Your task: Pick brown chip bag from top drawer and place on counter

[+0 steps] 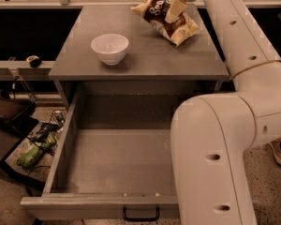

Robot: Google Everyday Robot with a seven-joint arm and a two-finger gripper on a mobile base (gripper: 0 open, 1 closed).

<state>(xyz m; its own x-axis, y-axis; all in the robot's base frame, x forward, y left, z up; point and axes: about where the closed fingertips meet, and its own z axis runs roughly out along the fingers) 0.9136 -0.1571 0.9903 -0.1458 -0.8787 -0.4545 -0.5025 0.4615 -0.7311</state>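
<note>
The arm (210,158) bends upward from lower right; its gripper (174,9) hangs top centre, tilted down-left.

Counter (145,64): bowl (110,48), chip bag (155,11) beneath end effector (174,11)

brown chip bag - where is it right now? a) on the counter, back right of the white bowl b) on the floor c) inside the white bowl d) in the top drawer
A: the brown chip bag lies on the counter beyond the white bowl, with the claw over it.

Tool (174,10) over brown chip bag (155,12) on counter (150,55); top drawer (122,158) open.
</note>
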